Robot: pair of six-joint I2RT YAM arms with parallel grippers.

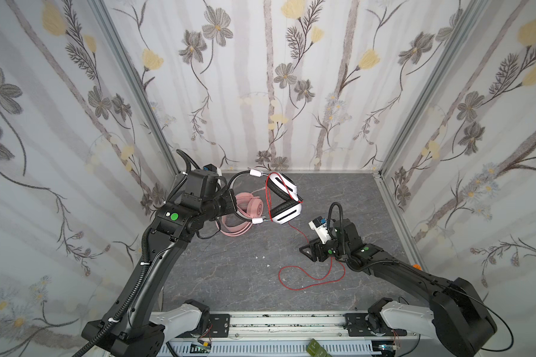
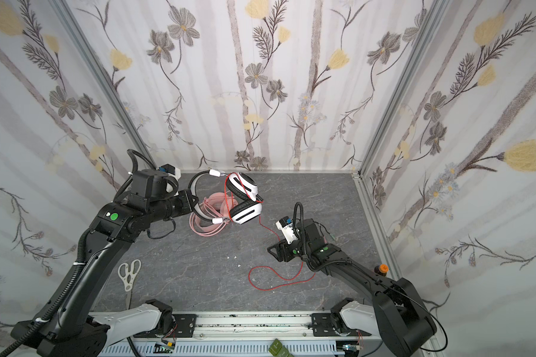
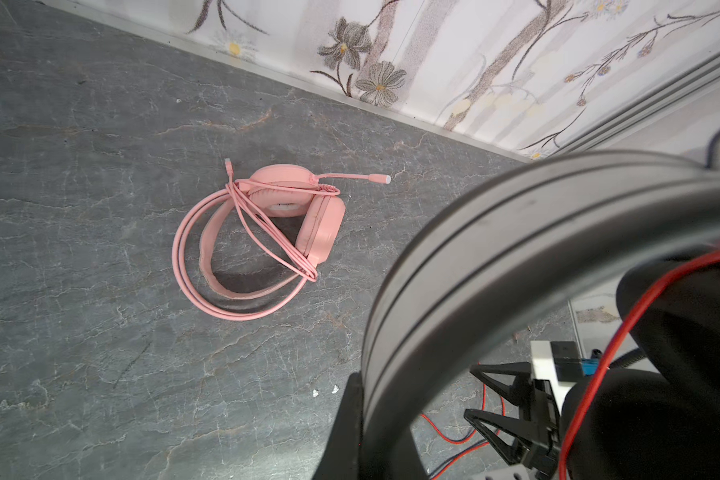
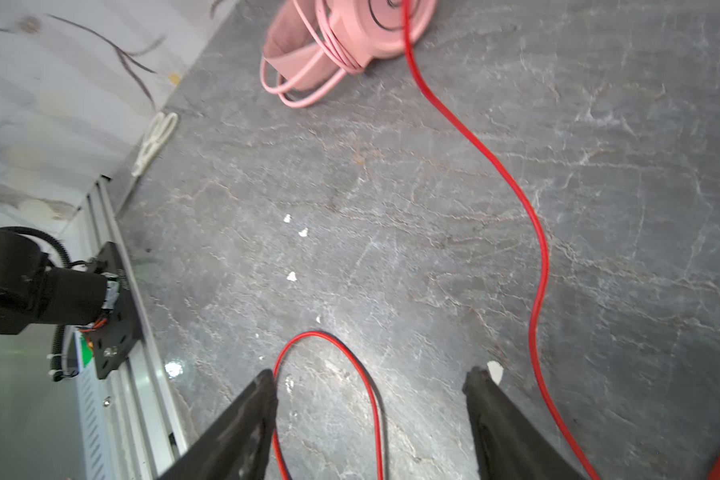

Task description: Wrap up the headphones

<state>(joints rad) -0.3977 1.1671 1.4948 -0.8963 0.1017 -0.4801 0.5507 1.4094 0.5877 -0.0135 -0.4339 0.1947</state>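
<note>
No words or numbers can be read anywhere. The left arm [image 1: 155, 262] has a round green sticker [image 1: 174, 216] with nothing written on it. A tiny white label [image 1: 167, 214] sits just beside it, too small to read. The right arm [image 1: 409, 275] has a plain green dot [image 1: 365, 248] too. The white camera block [image 1: 321, 230] on its wrist has small dark print, too blurry to read.

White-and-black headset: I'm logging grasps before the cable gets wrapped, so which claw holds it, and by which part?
The left claw grips the white-and-black headset by its headband. The right claw is open and holds nothing.
</note>
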